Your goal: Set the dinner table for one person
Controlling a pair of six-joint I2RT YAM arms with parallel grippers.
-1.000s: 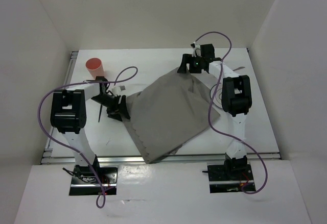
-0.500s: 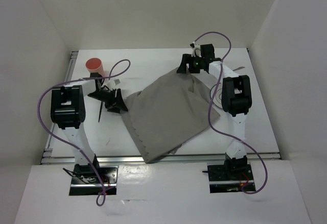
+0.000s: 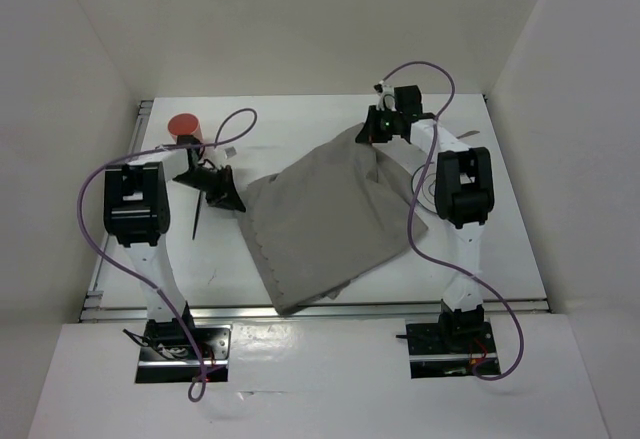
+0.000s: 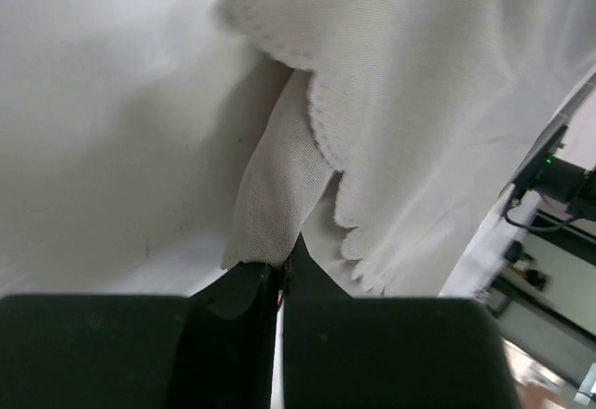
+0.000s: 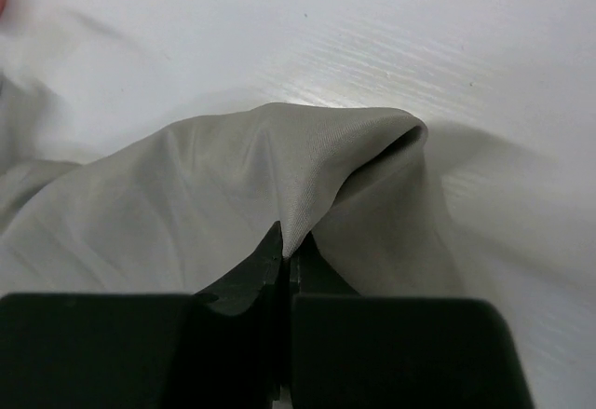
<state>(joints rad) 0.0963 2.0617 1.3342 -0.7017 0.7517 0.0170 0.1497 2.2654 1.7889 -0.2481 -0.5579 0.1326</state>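
The white dinner table (image 3: 300, 119) carries a grey cloth mat (image 3: 330, 219) lying askew across its middle. My left gripper (image 3: 238, 202) is shut on the mat's left corner. In the left wrist view the gripper (image 4: 281, 274) pinches a fold of the cloth (image 4: 279, 195), with the scalloped edge (image 4: 326, 139) beside it. At the mat's far corner my right gripper (image 3: 362, 137) is shut on the cloth. The right wrist view has that gripper (image 5: 289, 251) nipping a raised grey fold (image 5: 307, 148).
A red cup (image 3: 183, 127) stands upright at the far left, just behind the left gripper. A thin dark utensil (image 3: 195, 221) lies on the table to the left of the mat. Metal rails run along the left edge (image 3: 137, 149) and the near edge (image 3: 400, 308).
Both grippers have shut on the mat's corners. The left gripper has shifted a little toward the far side.
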